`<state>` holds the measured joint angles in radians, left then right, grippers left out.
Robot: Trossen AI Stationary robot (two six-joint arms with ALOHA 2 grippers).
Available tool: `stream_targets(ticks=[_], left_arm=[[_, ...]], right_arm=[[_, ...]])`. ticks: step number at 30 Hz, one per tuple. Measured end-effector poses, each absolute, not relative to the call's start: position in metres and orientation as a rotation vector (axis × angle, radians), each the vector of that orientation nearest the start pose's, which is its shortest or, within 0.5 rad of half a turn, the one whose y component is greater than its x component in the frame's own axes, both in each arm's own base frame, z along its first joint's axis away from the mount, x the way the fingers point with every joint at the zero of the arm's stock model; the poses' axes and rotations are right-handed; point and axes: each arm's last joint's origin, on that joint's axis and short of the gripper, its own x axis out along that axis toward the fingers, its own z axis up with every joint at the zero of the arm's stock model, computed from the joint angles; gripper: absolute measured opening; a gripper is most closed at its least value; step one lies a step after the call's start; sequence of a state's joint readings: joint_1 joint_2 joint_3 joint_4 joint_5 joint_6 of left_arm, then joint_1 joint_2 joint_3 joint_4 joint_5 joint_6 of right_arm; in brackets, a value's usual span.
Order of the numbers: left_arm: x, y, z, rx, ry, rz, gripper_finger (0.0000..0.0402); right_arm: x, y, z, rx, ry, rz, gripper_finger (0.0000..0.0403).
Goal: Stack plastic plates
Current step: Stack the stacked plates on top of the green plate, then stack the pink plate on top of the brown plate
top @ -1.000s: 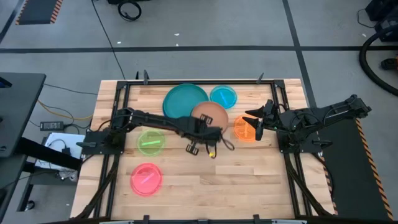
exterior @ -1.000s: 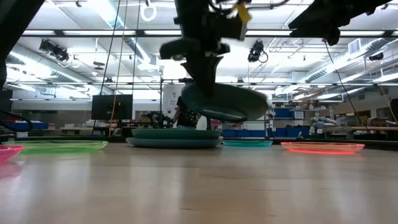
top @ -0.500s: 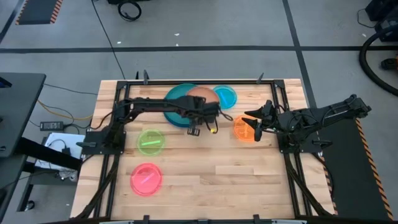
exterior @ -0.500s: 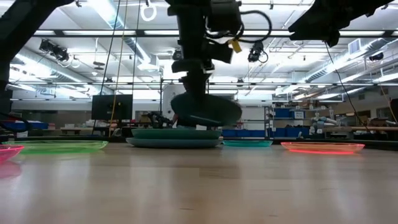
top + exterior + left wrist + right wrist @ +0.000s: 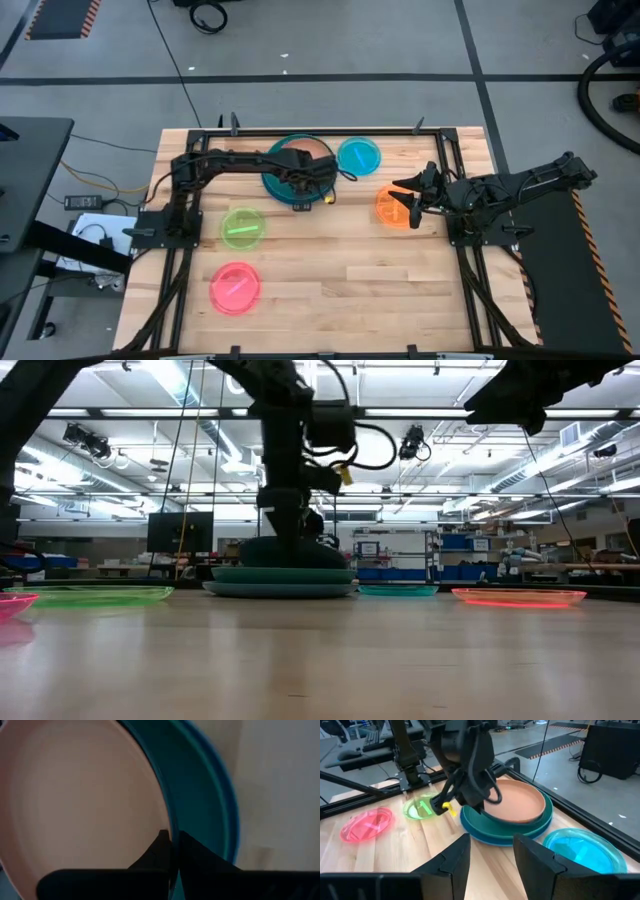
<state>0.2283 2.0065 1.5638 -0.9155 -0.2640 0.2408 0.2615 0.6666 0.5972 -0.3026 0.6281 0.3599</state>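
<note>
A tan-brown plate (image 5: 300, 157) is held over a stack of large teal and blue plates (image 5: 275, 172) at the far middle of the table. My left gripper (image 5: 304, 183) stands at the tan plate's near rim and is shut on it. It also shows in the right wrist view (image 5: 481, 809). A small orange plate (image 5: 393, 208) lies flat on the table at the right. My right gripper (image 5: 406, 196) hangs part open and empty high above it, and its open fingers show in its own wrist view (image 5: 490, 855). My left gripper pinches the tan plate's rim (image 5: 167, 827) on the plate's near side, one finger on the inner face and one outside the rim. The fingers come from above, pointing down. The plate is tilted over the top teal plate (image 5: 200, 795).
A small cyan plate (image 5: 358, 155) lies just right of the stack. A lime green plate (image 5: 242, 228) and a pink plate (image 5: 236, 287) lie at the left, nearer the front. Bare wood spans the near middle and right. A black frame rail borders the table.
My left gripper has carried the tan plate from above the table's middle toward the far edge and a little left, and down. The plate was held clear above the table; it is now tilted over the teal stack. The gripper stays shut on it.
</note>
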Motion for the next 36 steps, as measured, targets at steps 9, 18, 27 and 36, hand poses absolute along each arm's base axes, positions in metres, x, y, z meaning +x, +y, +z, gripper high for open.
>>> stream_targets(ticks=[9, 18, 27, 36], left_arm=[[0.371, 0.097, 0.188, 0.200, 1.372, 0.284, 0.0083], [0.373, 0.089, 0.207, 0.221, 1.274, 0.281, 0.0163], [0.372, 0.051, 0.242, 0.122, 1.102, 0.084, 0.0154], [0.367, -0.021, 0.237, 0.038, 1.179, 0.124, 0.0150]], right_arm=[[0.147, 0.021, 0.279, 0.199, 0.239, -0.418, 0.0160], [0.147, 0.022, 0.279, 0.205, 0.236, -0.419, 0.0160], [0.148, 0.021, 0.278, 0.155, 0.258, -0.417, 0.0160], [0.152, 0.017, 0.289, 0.062, 0.171, -0.429, 0.0160]])
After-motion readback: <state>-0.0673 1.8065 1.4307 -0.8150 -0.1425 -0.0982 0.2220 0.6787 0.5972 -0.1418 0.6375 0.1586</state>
